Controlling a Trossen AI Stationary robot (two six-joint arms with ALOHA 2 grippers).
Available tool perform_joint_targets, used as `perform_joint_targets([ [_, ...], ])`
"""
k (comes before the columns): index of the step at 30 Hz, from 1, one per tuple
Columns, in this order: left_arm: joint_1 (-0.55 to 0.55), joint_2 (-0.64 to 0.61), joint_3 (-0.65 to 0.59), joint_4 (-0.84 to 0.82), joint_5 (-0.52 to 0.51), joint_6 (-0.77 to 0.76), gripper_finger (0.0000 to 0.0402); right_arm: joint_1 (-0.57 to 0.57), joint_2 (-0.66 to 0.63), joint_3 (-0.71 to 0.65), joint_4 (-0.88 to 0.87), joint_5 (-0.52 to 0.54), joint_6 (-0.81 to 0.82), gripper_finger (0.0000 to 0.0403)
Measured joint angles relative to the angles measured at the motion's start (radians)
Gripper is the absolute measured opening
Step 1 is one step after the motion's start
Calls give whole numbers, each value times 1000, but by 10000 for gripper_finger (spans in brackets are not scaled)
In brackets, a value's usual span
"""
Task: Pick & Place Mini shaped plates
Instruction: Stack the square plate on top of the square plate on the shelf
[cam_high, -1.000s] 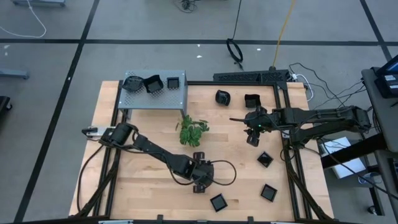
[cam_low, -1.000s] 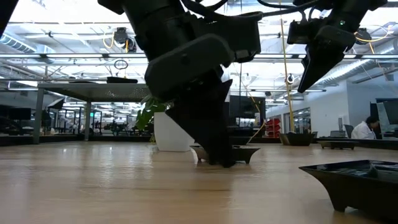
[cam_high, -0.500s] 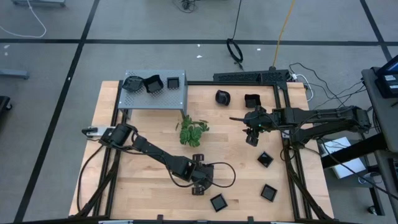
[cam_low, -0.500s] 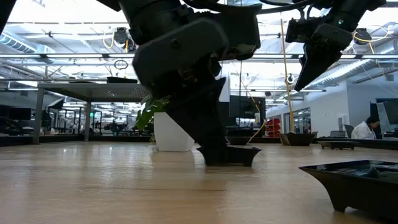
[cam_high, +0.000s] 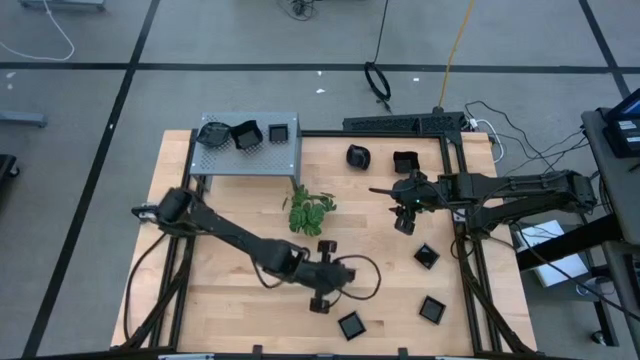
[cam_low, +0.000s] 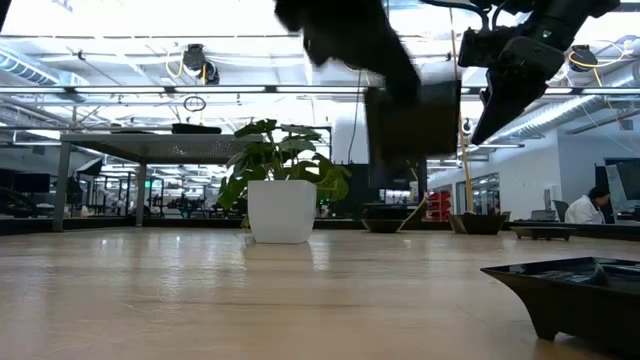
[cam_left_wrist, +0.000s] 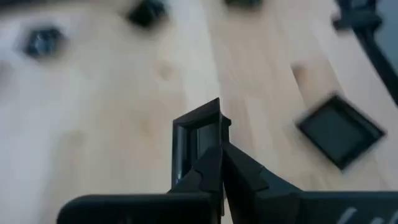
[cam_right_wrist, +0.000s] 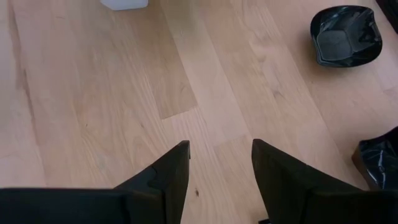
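My left gripper hangs over the table's near middle, shut on a small square black plate, which also shows blurred in the low view. My right gripper waits open above the right half of the table, nothing between its fingers. Other mini plates rest flat on the wood: two at the near edge, one at right, and a rounded one and a square one at the far side. My left gripper pinches the square plate's rim between its two fingers, on the side nearest the wrist. The fingers slant down and forward at it. The plate is lifted clear of the table and sits tilted ahead of the fingertips.
A grey perforated box at the far left carries three black plates. A leafy plant in a white pot stands mid-table between the arms. A cable loops beside the left wrist. Bare wood lies at the near left.
My left gripper has taken hold of the square plate and risen with it. The plate stood flat on the table a second ago and now hangs tilted, well clear of the wood. The wrist has tipped up and rolled somewhat.
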Motion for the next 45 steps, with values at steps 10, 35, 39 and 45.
perform_joint_targets([
  [10, 72, -215, 0, -7, -384, 78, 8, 0, 0, 0, 50, 0, -8, 164],
  [35, 695, -419, 2, -525, -218, 611, 5, -38, 0, 0, 275, 6, -1, 164],
  [39, 773, -419, 2, -525, -192, 713, 3, -48, 0, 0, 275, 37, 7, 164],
  [45, 845, -419, 2, -527, -54, 787, 3, -48, 0, 0, 274, 137, 8, 164],
])
